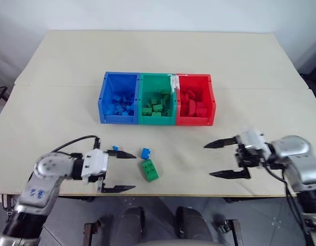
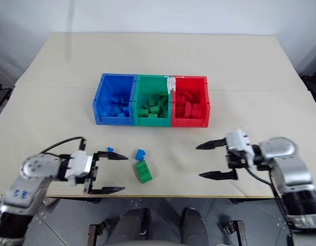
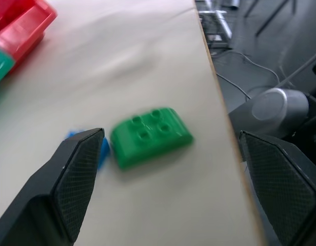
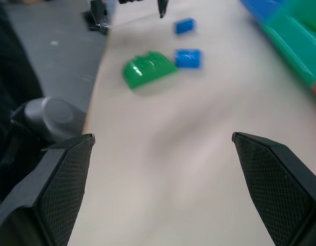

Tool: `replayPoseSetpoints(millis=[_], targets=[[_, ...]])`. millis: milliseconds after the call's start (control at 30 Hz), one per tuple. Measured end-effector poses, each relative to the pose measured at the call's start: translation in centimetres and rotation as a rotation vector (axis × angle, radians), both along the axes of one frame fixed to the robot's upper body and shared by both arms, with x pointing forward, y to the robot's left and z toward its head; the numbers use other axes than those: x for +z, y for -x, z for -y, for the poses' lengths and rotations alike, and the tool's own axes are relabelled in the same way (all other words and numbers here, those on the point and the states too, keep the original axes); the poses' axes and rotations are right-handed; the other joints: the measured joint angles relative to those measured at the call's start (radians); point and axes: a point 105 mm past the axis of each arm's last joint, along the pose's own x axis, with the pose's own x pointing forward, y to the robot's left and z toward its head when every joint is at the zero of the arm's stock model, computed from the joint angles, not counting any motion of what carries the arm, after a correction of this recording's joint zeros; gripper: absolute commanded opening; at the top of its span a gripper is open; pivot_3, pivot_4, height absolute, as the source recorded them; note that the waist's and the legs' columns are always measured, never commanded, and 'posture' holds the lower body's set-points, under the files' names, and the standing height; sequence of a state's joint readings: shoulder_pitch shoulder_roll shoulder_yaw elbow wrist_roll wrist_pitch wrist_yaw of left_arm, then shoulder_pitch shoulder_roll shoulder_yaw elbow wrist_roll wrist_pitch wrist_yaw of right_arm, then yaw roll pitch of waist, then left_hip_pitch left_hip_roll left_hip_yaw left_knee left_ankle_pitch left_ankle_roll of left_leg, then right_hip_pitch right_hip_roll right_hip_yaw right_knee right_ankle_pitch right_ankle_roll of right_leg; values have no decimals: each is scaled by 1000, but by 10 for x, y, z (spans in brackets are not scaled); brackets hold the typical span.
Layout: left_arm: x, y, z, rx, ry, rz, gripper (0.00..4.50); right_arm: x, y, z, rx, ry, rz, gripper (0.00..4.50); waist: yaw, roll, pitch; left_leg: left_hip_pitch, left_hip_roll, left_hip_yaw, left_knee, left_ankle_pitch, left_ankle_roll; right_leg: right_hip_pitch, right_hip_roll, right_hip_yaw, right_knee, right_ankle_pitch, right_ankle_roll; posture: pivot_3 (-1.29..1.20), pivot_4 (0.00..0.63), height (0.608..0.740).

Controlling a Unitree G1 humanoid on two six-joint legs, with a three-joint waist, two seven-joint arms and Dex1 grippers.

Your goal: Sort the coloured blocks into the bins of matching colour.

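Left eye view | left gripper (image 1: 128, 171): spread, empty | loose on table (image 1: 55, 113): 2 blue blocks (image 1: 115, 148) (image 1: 145, 153), 1 green block (image 1: 150, 169) | bins, joined: blue (image 1: 118, 97), green (image 1: 157, 98), red (image 1: 195, 99), each holding bricks | right gripper (image 1: 219, 159): spread, empty | no legible writing

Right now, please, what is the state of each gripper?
Left gripper: open, holding nothing, beside the green block.
Right gripper: open, holding nothing, over bare table.

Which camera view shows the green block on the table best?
The left wrist view: the green block is large, with its studs visible. Both eye views show it small, near the table's front edge; the right wrist view shows it farther away.
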State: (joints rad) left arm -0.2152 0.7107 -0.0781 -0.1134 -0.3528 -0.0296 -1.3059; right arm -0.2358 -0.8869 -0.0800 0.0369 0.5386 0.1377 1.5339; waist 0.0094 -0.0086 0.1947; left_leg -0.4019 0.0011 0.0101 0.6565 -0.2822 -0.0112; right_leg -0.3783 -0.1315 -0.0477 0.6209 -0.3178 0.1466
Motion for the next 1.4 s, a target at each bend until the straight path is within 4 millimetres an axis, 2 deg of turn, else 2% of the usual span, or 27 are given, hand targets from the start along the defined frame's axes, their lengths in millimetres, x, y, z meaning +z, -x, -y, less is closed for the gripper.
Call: replayPoseSetpoints(millis=[167,333,467,533,700,933,1033,1300,1400], targets=[[0,-19,10,-167,-92,49,4500,-2,13,28,-94,41,-48,4490,4,0,0,0,0,1,2,0,0,1,1,0,0,0,0,0,150,740],[2,-37,21,-248,-129,84,4500,-10,29,35,-126,40,-128,4490,14,0,0,-1,0,1,6,-1,2,1,0,0,0,1,1,0,150,740],[-1,-49,38,-286,-132,90,4500,-1,36,41,-164,28,-125,4490,19,0,0,-2,-1,0,8,-1,3,2,0,0,0,2,3,0,150,740],[-6,-49,43,-308,-138,77,4500,5,37,43,-180,22,-105,4490,18,0,0,-2,-1,0,8,-1,3,2,0,0,-1,2,4,0,150,740],[-11,-47,45,-344,-167,55,4500,11,43,38,-176,-4,-79,4490,14,0,0,-2,-1,0,8,-1,3,3,0,0,-1,2,3,0,150,740],[-21,-45,50,-366,-184,35,4500,19,44,8,-120,-92,-37,4490,18,0,0,-2,-1,-1,10,-1,3,3,-1,0,-1,2,3,0,150,740],[-25,-45,46,-364,-213,32,3913,19,41,0,-110,-112,-32,4500,16,0,0,-2,-1,-1,10,-1,3,3,-1,0,-1,2,3,0,150,740],[-26,-45,45,-372,-229,38,1574,17,34,-7,-99,-135,-33,4500,15,0,0,-2,-1,-1,10,-1,3,3,0,0,-1,2,3,0,150,740],[-23,-45,46,-367,-206,39,1480,15,33,-9,-97,-137,-32,4500,17,0,0,-2,-1,-1,10,-1,3,3,-1,0,-1,2,4,0,150,740]])
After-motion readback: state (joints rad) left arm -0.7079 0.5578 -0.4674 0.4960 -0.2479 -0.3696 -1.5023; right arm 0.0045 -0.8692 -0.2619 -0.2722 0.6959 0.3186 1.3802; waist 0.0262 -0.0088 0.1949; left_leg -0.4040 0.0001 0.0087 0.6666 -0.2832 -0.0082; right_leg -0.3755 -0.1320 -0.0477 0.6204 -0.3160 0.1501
